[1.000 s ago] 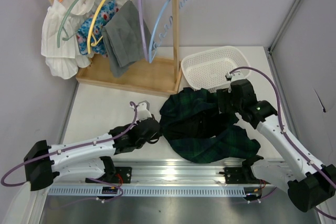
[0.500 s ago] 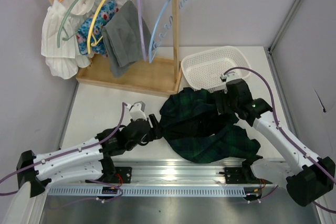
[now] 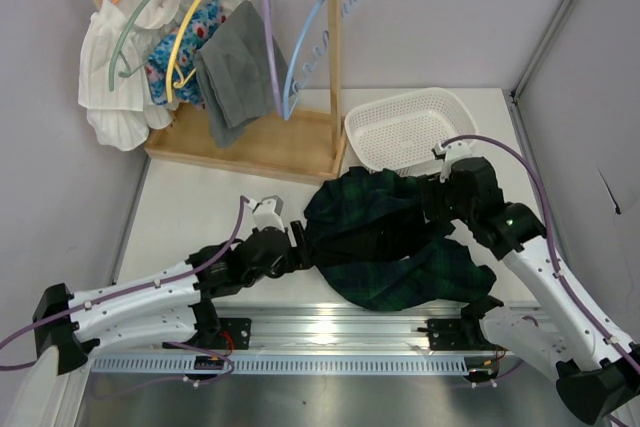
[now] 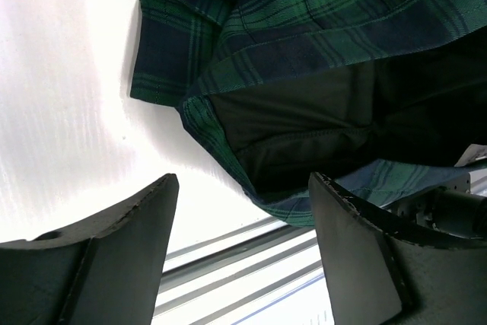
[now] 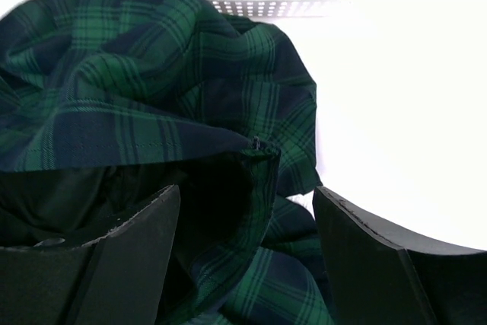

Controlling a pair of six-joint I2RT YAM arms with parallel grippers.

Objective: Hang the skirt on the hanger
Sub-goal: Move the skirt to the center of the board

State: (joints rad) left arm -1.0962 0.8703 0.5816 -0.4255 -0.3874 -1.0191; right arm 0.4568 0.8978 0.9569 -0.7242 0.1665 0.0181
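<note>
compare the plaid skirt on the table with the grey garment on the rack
The skirt lies crumpled on the table; the grey garment hangs on the wooden rack. The skirt is green-and-navy plaid; the grey garment is plain. The skirt covers more of the top view than the grey garment. Both are soft cloth.

the table (image 3: 190, 212) is white and matte, tucked into a corner of pale lilac-grey walls. there is a back wall (image 3: 440, 7), a left wall (image 3: 50, 207) close against the table's edge, and a right wall (image 3: 590, 147) that meets the back one at a slanting grey seam (image 3: 556, 22). a wooden clothes rack (image 3: 290, 147) stands on the table's far left corner. along the near edge runs a ribbed aluminium rail (image 3: 340, 332), with a brushed metal sheet (image 3: 330, 402) below it. the light is bright and even, the shadows are soft, and the tabletop glares to plain white in both wrist views.
</note>
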